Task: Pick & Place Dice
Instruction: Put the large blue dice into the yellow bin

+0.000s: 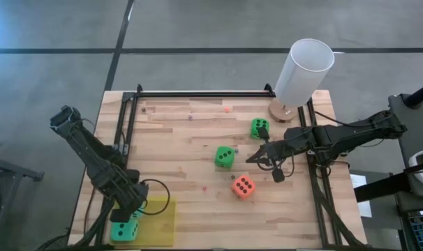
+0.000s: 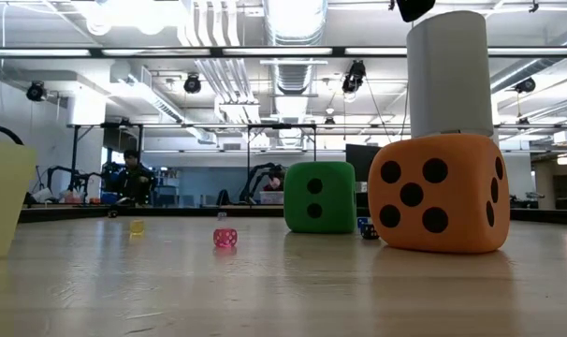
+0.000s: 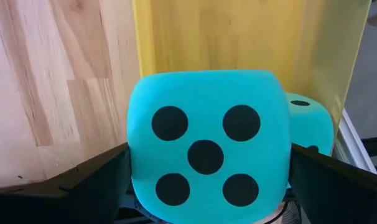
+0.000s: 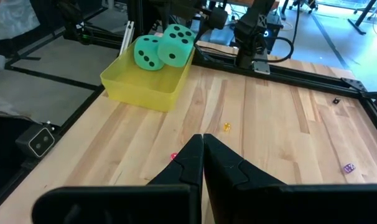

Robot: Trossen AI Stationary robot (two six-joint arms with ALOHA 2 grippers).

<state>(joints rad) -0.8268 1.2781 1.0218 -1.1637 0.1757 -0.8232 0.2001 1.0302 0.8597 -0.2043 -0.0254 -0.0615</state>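
Note:
One teal die sits in the yellow bin (image 4: 145, 93) at the table's near left corner. Another (image 3: 204, 149), showing five pips, is higher up over the bin. My left gripper (image 3: 210, 152) points down over the bin, open, with a finger on either side of the five-pip die. Two green dice (image 1: 260, 127) (image 1: 225, 157) and an orange-red die (image 1: 243, 186) rest on the wood right of the middle. My right gripper (image 1: 252, 158) hangs shut above the table, between the green dice, with nothing in it. My left gripper has its fingers (image 3: 83, 180) beside two opposite sides of the five-pip teal die, coming from above. I cannot tell whether they touch those sides. The die is up above the bin floor, higher than the other teal die.
A tall white cylinder (image 1: 302, 73) stands on a round wooden base at the far right. Black rails (image 1: 197, 93) frame the table's far, left and right sides. A few tiny coloured beads (image 2: 225, 237) lie scattered on the wood. There is bare wood between the bin and the dice.

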